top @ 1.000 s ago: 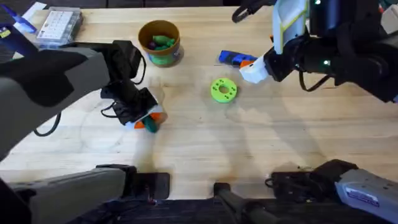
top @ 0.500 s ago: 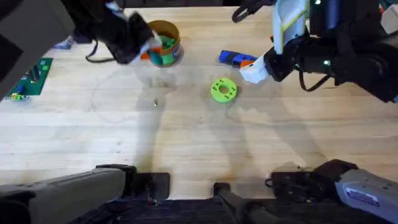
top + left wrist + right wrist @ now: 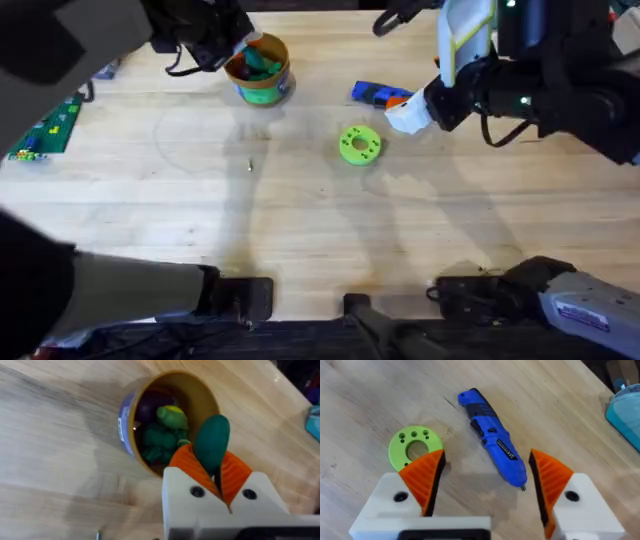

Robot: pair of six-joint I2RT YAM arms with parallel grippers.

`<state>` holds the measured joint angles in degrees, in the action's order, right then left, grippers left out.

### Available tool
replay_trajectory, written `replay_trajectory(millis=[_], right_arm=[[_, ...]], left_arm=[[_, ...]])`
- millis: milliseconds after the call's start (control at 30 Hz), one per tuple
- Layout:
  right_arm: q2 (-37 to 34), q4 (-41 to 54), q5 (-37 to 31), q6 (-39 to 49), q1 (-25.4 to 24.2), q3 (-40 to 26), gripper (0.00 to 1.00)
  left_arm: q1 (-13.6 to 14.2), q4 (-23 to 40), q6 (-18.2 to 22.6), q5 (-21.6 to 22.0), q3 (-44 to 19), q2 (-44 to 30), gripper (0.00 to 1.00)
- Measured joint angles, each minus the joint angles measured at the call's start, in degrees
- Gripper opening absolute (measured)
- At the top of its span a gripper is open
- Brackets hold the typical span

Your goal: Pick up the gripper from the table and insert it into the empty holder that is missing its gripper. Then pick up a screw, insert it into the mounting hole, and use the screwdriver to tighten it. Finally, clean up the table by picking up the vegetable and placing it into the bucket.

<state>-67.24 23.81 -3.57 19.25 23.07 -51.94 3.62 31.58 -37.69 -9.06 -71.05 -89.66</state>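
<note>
Right gripper [image 3: 482, 485]: spread wide, orange pads far apart, holding nothing. Sits at the upper right of the overhead frame, just above the table [image 3: 320, 240].
Screwdriver [image 3: 492, 440]: blue, lying flat on the wood, loose, between the open right fingers in the right wrist view. In the overhead view, upper middle-right, near the white fingertip.
Disc [image 3: 360, 144]: lime green with holes, flat on the table, middle of the overhead frame, just beside the screwdriver.
Left gripper [image 3: 212, 472]: pinching the veggie between the orange pads. Upper left of the overhead frame, by the bucket.
Veggie [image 3: 212, 440]: dark teal, sticking out past the fingertips, over the rim of the bucket, off the table.
Bucket [image 3: 259, 70]: yellow inside, green band outside, upper left-middle of the overhead frame. Other toy food inside, green, yellow and purple bits.
Step now: looks like the clean-up part, with the veggie over the bucket and not yet let go.
Next move: likely needs the veggie a bit more over the middle of the bucket, then the pads pulled apart for the drop. Can't tell if the tip would clear the rim from here.
Watch out: a bump on the rim might tip the bucket.
</note>
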Motion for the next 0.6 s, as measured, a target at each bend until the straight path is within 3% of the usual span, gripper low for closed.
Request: replay_trajectory(millis=[167, 367, 400, 533, 600], right_arm=[[-0.02, 0.04, 0.0, 0.0, 0.0, 0.0, 0.983], [0.0, 0.05, 0.0, 0.0, 0.0, 0.0, 0.983], [0.0, 0.04, 0.0, 0.0, 0.0, 0.0, 0.983], [-0.02, 0.04, 0.0, 0.0, 0.0, 0.0, 0.983], [0.0, 0.02, 0.0, 0.0, 0.0, 0.0, 0.983]], left_arm=[[0.0, -3.43, 0.02, 0.11, 0.0, -5.42, 0.025], [0.0, -5.64, 0.41, 0.09, 0.02, -6.29, 0.161], [0.0, -5.62, 0.51, 0.07, 0.02, -6.28, 0.252], [0.0, -5.42, 0.46, 0.04, 0.02, -6.28, 0.858], [0.0, -5.91, 0.42, -0.14, -0.04, -6.12, 0.977]])
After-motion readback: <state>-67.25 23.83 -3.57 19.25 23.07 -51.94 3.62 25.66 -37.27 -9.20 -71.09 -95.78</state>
